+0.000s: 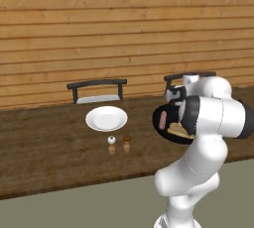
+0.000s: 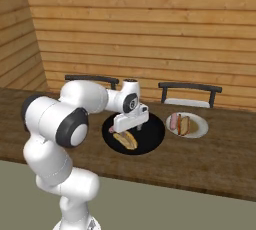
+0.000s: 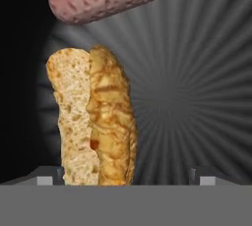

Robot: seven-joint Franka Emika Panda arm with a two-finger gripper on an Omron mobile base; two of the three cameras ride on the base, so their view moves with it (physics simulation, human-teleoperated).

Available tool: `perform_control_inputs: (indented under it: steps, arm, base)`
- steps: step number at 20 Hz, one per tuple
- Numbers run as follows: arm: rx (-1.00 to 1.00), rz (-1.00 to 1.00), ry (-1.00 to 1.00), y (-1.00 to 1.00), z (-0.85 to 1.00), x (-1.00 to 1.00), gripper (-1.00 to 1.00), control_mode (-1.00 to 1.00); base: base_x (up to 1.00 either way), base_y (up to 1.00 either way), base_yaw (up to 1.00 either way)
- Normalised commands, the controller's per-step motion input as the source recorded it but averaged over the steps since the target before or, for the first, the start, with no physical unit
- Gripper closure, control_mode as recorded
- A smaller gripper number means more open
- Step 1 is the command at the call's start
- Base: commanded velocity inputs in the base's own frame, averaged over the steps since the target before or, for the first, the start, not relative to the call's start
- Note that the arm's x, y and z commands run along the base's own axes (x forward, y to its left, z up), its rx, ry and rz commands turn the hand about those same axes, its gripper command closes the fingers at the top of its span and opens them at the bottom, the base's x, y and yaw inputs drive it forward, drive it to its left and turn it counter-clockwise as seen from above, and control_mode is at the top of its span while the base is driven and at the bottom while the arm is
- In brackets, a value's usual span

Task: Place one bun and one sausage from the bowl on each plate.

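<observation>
Glossy white arm (image 2: 70, 114), fat rounded links, dark bands at the joints, a round dark cap at the wrist, blocky white hand with small dark fingertips (image 3: 45, 180).

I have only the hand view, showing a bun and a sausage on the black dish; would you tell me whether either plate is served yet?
Observer: Yes. The right plate, beside the bowl, already holds a bun and a sausage.
Operator: Thank you. And the other one?
Observer: The left plate holds nothing; two small shakers stand in front of it.
Operator: Is the gripper down on the food?
Observer: It doesn't look so. The gripper hangs open just above the loose bun in the bowl.
</observation>
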Motion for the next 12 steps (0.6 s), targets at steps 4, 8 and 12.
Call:
perform_control_inputs:
  steps: [4,8,12]
  arm:
    - [0.02,0.00,0.00,0.21,0.00,0.00,-1.00,-1.00]
    - [0.03,0.00,0.00,0.01,-0.12,0.00,-1.00,-1.00]
    - [0.04,0.00,0.03,0.00,-0.29,-0.09,-1.00,-1.00]
  base:
    - [0.00,0.00,0.00]
    - [0.00,0.00,0.00]
    - [0.00,0.00,0.00]
